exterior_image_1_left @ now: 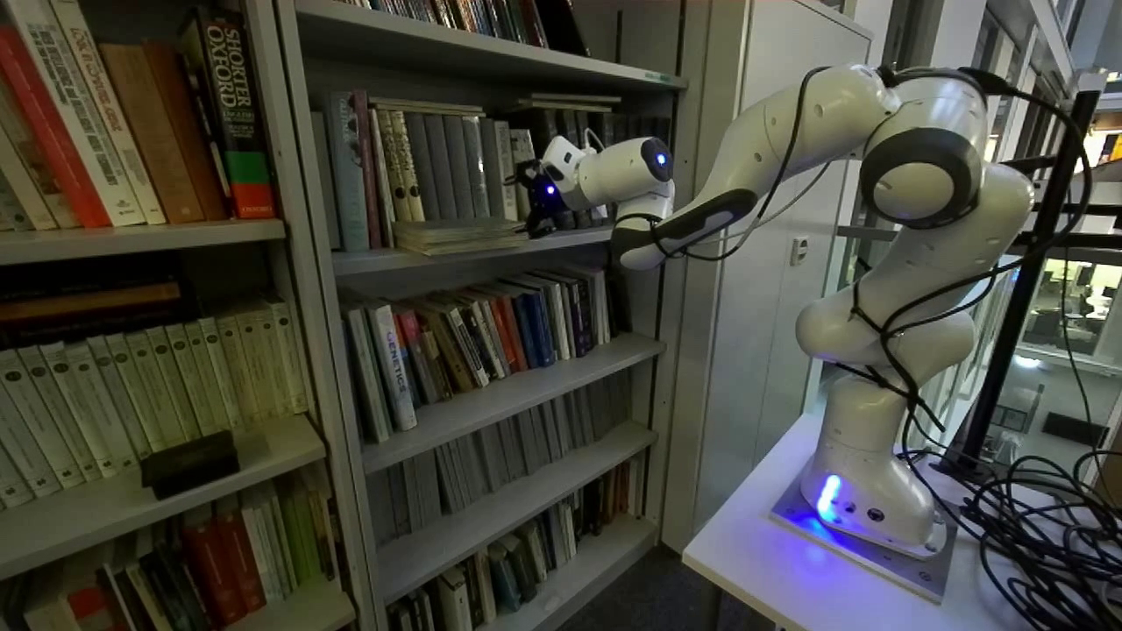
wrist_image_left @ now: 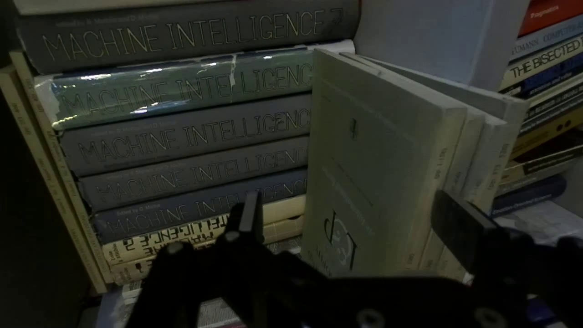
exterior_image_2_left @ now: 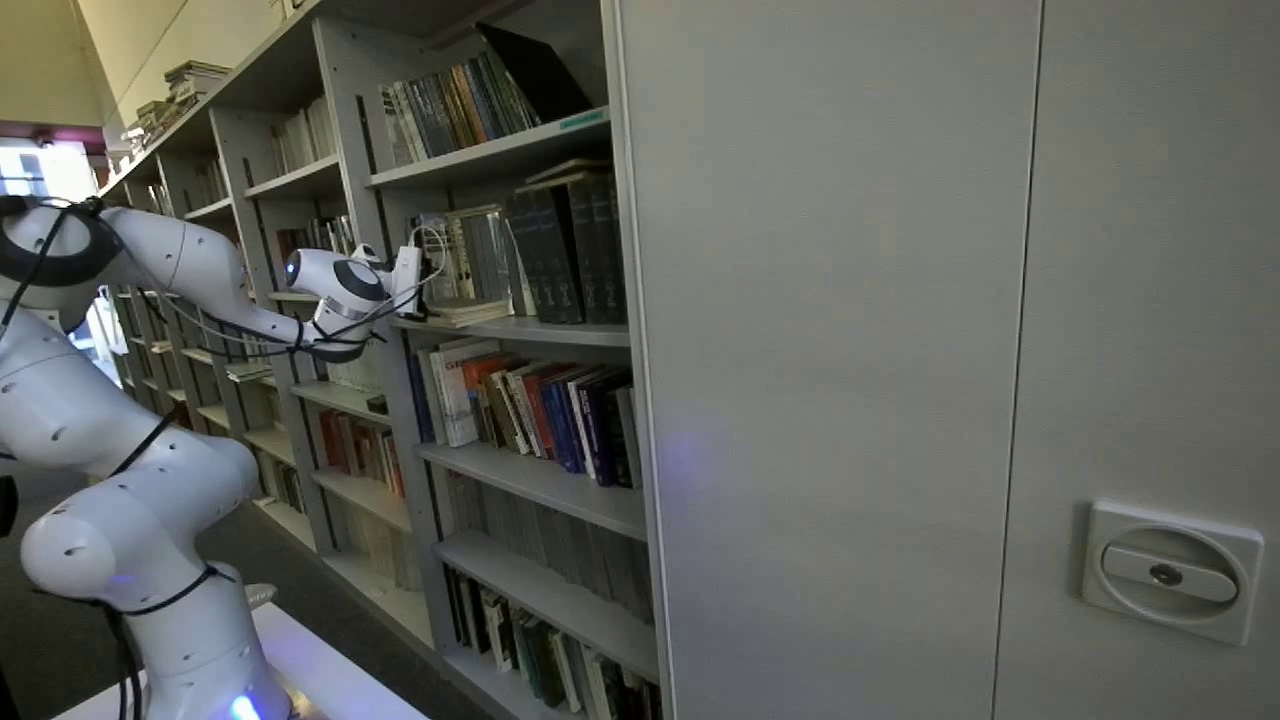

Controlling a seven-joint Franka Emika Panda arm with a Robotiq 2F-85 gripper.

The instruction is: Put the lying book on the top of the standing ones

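The lying book [wrist_image_left: 373, 150] is the pale top one of a small flat stack on the shelf, also seen as a low pile of books [exterior_image_1_left: 460, 235] in an exterior view. Behind it rise the standing ones [exterior_image_1_left: 447, 166], whose grey "Machine Intelligence" spines [wrist_image_left: 182, 132] run sideways in the turned wrist view. My gripper [wrist_image_left: 348, 198] is open in front of the stack. One finger [wrist_image_left: 251, 214] is over the top cover's side; the other finger [wrist_image_left: 460, 228] overlaps the pale spines. Contact cannot be told. In an exterior view the black gripper [exterior_image_1_left: 530, 200] is at the stack's right end.
Thin books [exterior_image_1_left: 427, 106] lie flat on top of the standing row. Tall dark volumes [exterior_image_2_left: 590, 240] stand farther along this shelf [exterior_image_1_left: 561, 241]. A shelf board is above, and colourful books [exterior_image_1_left: 517, 320] fill the shelf below. Cables [exterior_image_2_left: 400, 300] hang by the wrist.
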